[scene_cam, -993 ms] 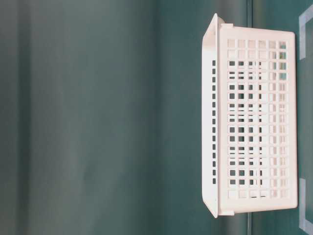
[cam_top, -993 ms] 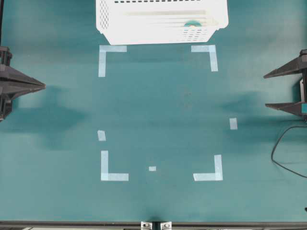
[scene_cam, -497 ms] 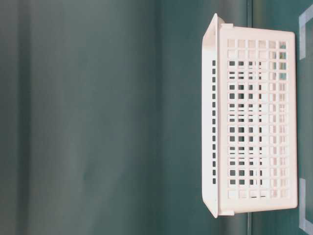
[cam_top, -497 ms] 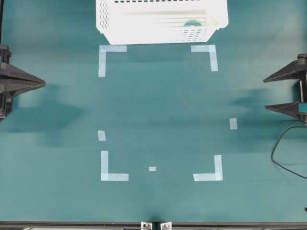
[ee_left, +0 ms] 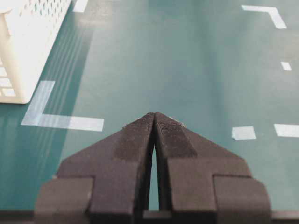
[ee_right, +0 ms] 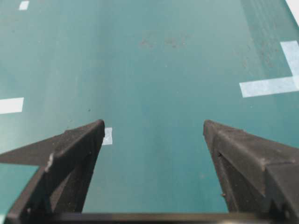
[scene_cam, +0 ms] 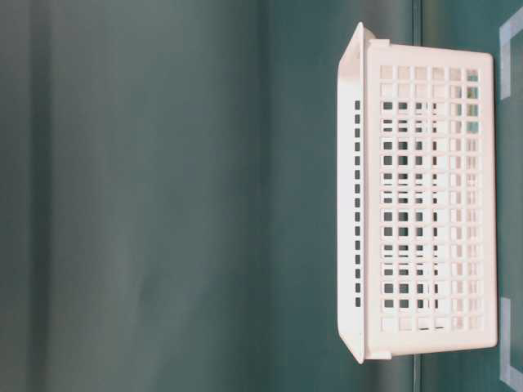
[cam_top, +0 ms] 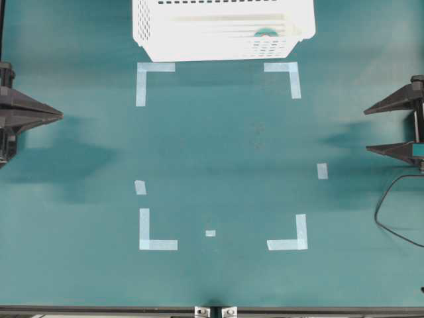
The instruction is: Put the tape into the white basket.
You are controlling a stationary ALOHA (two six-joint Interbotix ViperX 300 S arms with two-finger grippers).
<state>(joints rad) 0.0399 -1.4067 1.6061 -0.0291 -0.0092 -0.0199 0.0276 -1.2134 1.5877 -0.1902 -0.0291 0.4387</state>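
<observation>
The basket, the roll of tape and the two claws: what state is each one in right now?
White basket: upright at the table's far edge, open top.
Tape: lying inside the basket, near one end.
Left gripper: shut, empty, off to the side.
Right gripper: open, empty, off to the side.

We see the white basket [scene_cam: 429, 200] turned sideways in this rotated table-level view, its slotted grid wall facing us and its flared rim toward the middle of the picture. It rests on the teal table [scene_cam: 163, 204]. Pale tape marks [scene_cam: 508, 33] show at the right edge, beside the basket.
</observation>
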